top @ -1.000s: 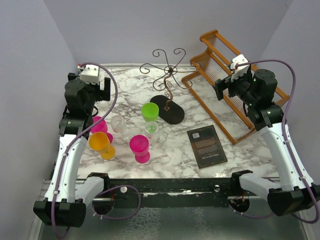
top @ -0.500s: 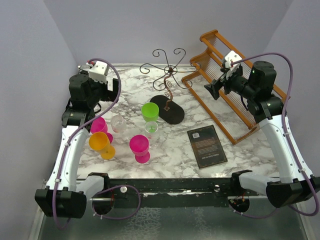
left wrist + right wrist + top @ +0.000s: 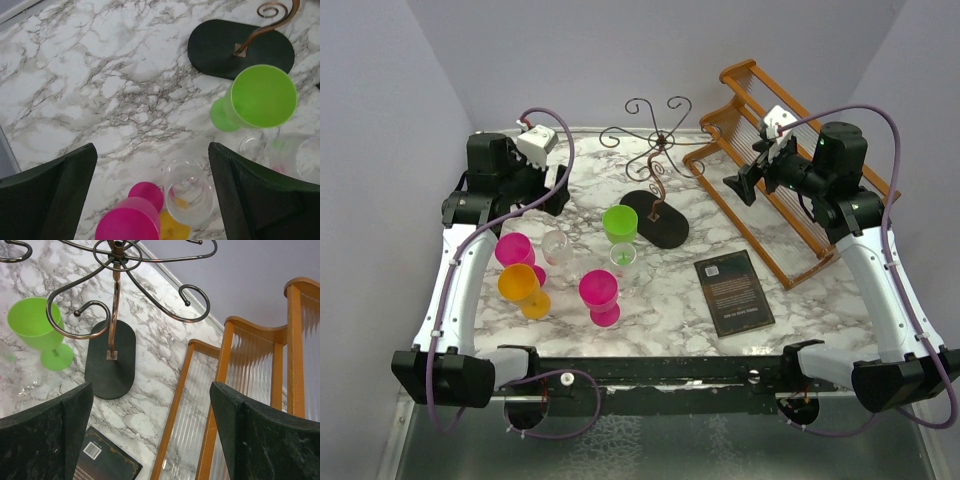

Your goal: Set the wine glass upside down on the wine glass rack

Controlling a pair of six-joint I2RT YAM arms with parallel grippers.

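Observation:
The wine glass rack (image 3: 655, 160) is a dark wire tree on a black oval base (image 3: 658, 220) at the table's middle back. Several wine glasses stand to its left: green (image 3: 619, 223), two clear (image 3: 555, 246) (image 3: 623, 258), pink (image 3: 514, 250), orange (image 3: 519, 284), magenta (image 3: 599, 292). My left gripper (image 3: 552, 190) is open and empty above the clear glass (image 3: 189, 192) and pink glass (image 3: 127, 220). My right gripper (image 3: 745, 185) is open and empty, in the air to the right of the rack (image 3: 116, 300).
A large wooden slatted dish rack (image 3: 790, 190) fills the back right, under my right gripper (image 3: 150, 420). A dark book (image 3: 733, 291) lies flat right of centre. The green glass (image 3: 260, 96) stands next to the rack base (image 3: 240, 47).
My left gripper has swung right and tipped down over the glasses. My right gripper has moved left toward the wire rack. No glass has moved.

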